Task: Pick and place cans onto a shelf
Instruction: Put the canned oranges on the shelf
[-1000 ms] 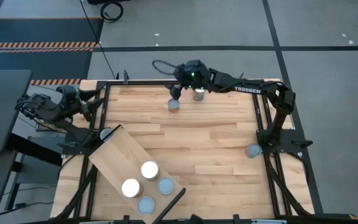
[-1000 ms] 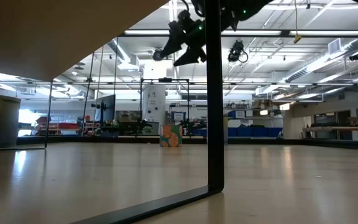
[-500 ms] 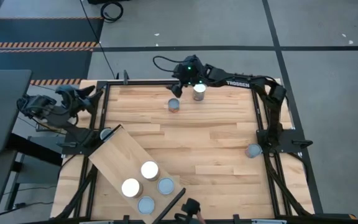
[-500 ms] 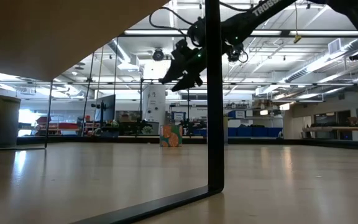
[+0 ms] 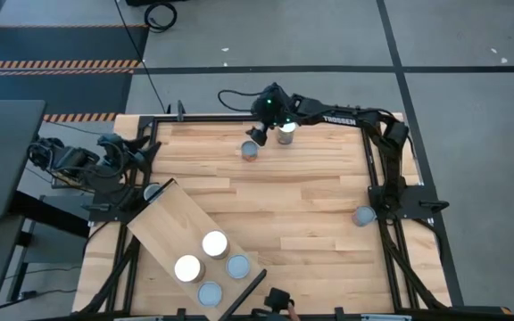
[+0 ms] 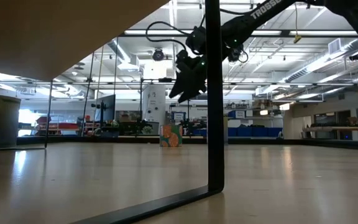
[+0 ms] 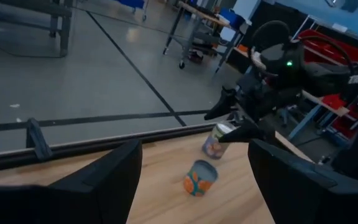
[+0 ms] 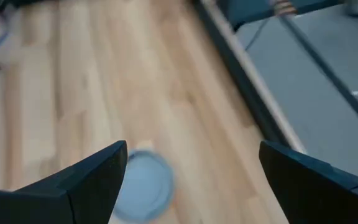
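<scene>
Two cans stand near the table's far edge: a grey-blue-topped can (image 5: 251,150) (image 7: 201,179) with an orange label and a bright-topped can (image 5: 286,134) (image 7: 215,140). My right gripper (image 5: 259,135) (image 8: 191,149) hangs open above and just beyond the grey-blue-topped can (image 8: 143,186), tilted down and touching nothing. The shelf (image 5: 181,234), a pale plank, lies slantwise at the near left and carries several cans, two of them white-topped (image 5: 215,242) (image 5: 188,268). My left gripper (image 5: 139,152) (image 7: 194,144) waits open over the table's left edge.
A lone can (image 5: 362,216) stands by the right frame post, and another can (image 5: 153,191) sits at the shelf's far left corner. Black frame rails (image 5: 368,152) run along the table's sides. In the low view the shelf's dark bar (image 6: 214,93) stands close in front.
My right gripper has come down and tipped further downward over the far edge, closing on the grey-blue-topped can. Its fingers have stayed apart. My left gripper has sunk a little toward the near edge and rolled, still open. No can has moved.
</scene>
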Tool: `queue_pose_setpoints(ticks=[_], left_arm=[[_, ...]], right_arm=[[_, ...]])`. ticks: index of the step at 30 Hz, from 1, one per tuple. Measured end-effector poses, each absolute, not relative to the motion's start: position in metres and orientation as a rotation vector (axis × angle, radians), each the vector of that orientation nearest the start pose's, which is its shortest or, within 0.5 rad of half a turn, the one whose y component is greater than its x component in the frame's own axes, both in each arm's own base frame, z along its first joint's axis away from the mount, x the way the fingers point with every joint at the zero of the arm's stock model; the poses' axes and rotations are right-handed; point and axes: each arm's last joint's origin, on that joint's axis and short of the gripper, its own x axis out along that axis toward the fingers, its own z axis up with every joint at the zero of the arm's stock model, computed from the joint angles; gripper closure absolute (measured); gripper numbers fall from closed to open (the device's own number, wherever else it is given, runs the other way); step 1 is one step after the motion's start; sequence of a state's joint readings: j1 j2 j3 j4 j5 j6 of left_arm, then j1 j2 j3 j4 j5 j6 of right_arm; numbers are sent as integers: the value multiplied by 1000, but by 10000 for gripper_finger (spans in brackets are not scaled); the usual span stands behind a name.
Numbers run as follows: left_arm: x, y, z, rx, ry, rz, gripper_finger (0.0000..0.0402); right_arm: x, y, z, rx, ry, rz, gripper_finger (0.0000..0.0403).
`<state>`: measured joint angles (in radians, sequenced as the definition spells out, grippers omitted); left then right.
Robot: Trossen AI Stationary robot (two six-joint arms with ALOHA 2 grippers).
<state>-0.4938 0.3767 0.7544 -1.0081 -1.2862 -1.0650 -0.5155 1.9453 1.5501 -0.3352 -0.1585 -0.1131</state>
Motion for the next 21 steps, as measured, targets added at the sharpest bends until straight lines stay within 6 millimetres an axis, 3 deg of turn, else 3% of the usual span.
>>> queue_pose_setpoints(ticks=[4,8,13,21], left_arm=[[52,4,300,-476,-25,860,104],[52,4,300,-444,-13,862,104],[52,4,300,-416,-1,862,104],[51,4,300,-334,43,855,104]], right_arm=[[392,-199,232,25,742,-169,30],[406,-193,203,41,768,-129,29],[419,-192,178,73,772,-162,23],[419,-192,160,109,844,-234,19]])
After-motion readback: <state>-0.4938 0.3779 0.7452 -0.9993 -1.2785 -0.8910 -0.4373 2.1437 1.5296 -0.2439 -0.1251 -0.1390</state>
